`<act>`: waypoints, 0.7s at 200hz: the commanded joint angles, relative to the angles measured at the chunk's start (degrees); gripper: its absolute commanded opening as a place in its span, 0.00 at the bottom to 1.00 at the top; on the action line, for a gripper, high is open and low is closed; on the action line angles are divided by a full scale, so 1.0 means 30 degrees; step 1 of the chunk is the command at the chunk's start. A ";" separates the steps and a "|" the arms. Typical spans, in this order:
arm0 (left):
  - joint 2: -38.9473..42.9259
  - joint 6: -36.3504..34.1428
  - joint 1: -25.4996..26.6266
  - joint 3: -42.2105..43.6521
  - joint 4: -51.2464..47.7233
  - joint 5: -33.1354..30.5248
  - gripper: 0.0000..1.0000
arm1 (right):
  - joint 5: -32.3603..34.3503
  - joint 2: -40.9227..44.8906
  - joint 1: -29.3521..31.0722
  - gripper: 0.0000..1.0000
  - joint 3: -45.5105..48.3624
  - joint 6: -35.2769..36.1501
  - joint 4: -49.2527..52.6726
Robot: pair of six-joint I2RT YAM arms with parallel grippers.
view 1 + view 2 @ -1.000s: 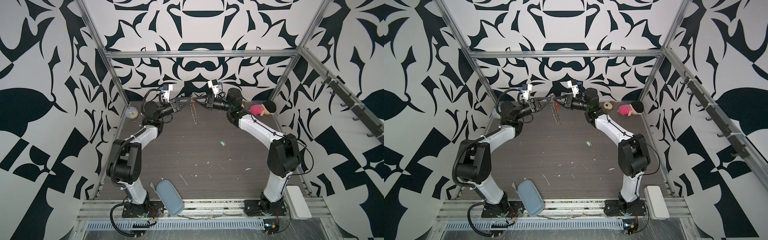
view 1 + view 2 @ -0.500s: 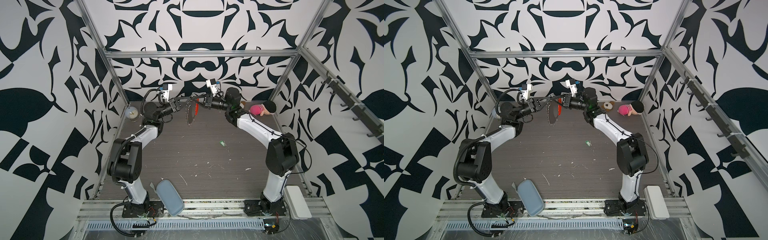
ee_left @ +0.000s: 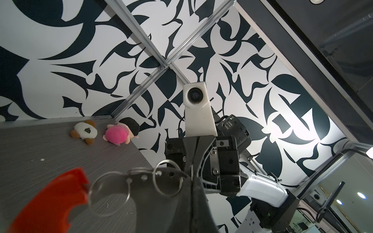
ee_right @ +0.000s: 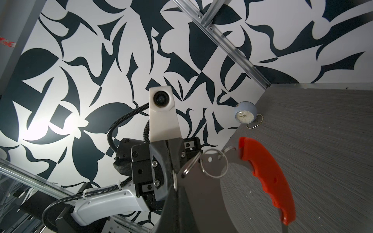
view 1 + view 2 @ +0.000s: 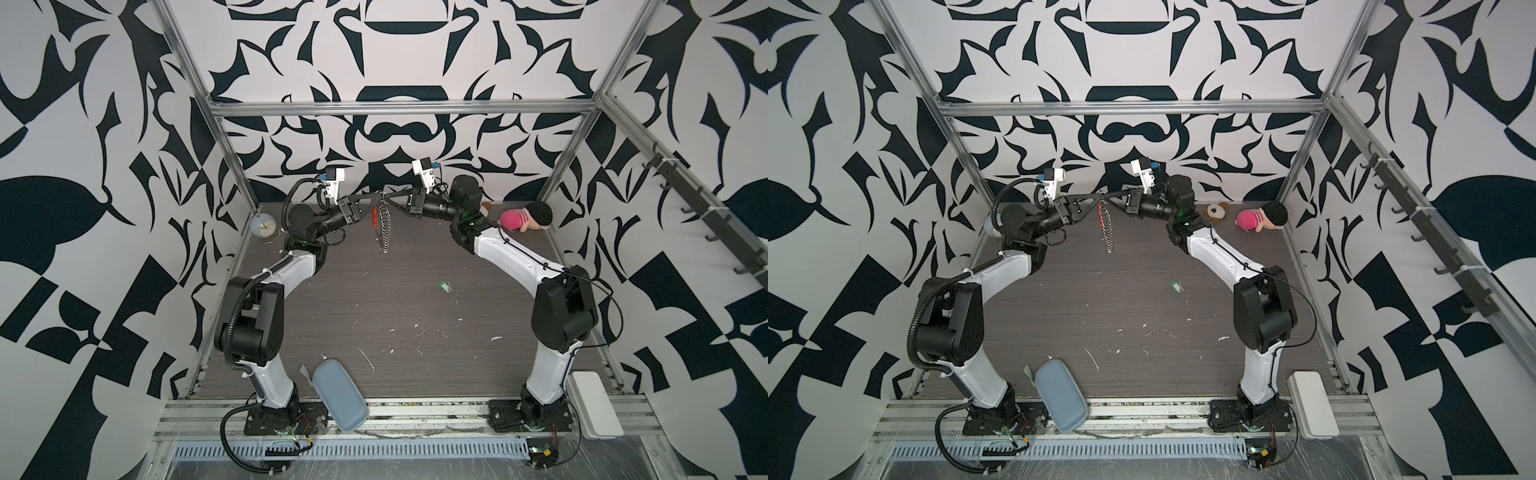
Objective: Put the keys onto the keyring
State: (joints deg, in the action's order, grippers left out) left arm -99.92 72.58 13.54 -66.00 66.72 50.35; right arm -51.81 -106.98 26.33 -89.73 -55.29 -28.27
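Observation:
The keyring [image 5: 384,226] hangs in the air at the back middle, in both top views, with its red bar [image 5: 1100,216] and several small silver rings dangling. My left gripper [image 5: 375,203] and right gripper [image 5: 388,203] meet tip to tip at its top, both shut on its metal edge. In the left wrist view the left gripper [image 3: 192,181] is shut beside the keyring's holed plate [image 3: 145,177] and red bar [image 3: 54,201]. In the right wrist view the right gripper [image 4: 175,181] pinches the same plate [image 4: 201,191]. The keys [image 5: 446,286], with their green tag, lie on the table right of the middle, held by nothing.
A pale blue clock [image 5: 264,226] stands at the back left corner. A pink plush [image 5: 525,216] and a brown-white plush [image 5: 1214,211] lie at the back right. A blue-grey case [image 5: 338,395] overhangs the front edge; a white box [image 5: 594,409] sits front right.
The left jaws have shut on the keyring's top. The keyring turned broadside half a second ago and now hangs edge-on again. Both arms have stayed high at the back.

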 commanded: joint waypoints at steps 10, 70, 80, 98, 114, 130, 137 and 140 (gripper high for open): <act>-0.0162 0.0001 0.0217 -0.0318 0.0231 -0.0232 0.00 | -0.1052 0.1130 0.0182 0.00 -0.0867 0.1630 0.0346; 0.0186 -0.0198 0.0237 -0.0180 0.0004 -0.0237 0.00 | 0.2067 0.2949 -0.0208 0.13 -0.0483 0.6238 0.6700; 0.0251 -0.0278 0.0247 -0.0173 -0.0054 -0.0286 0.00 | 0.3207 0.3463 -0.0278 0.15 -0.0392 0.7326 0.8270; 0.0480 -0.0850 0.0310 -0.0012 -0.0433 -0.0366 0.00 | 0.6869 0.4470 -0.0325 0.17 -0.0382 0.9248 1.1834; 0.0980 -0.2280 0.0446 0.0096 -0.2001 -0.0552 0.00 | 1.0531 0.5421 -0.0365 0.19 0.0277 1.0263 1.3831; 0.1652 -0.4610 0.0760 0.0168 -0.4186 -0.0719 0.00 | 1.1737 0.6553 -0.0912 0.20 0.1832 1.0184 1.3703; 0.2003 -0.5873 0.0982 0.0157 -0.5352 -0.0872 0.00 | 1.1730 0.6923 -0.1236 0.20 0.2392 0.9935 1.3505; 0.2133 -0.6492 0.1103 0.0138 -0.5920 -0.0973 0.00 | 1.1781 0.7081 -0.1355 0.20 0.2602 0.9827 1.3497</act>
State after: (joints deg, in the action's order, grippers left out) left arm -98.63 65.14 15.05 -65.98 57.98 49.17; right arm -26.30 -89.91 24.84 -86.48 -28.86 7.46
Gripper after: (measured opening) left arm 0.039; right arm 0.200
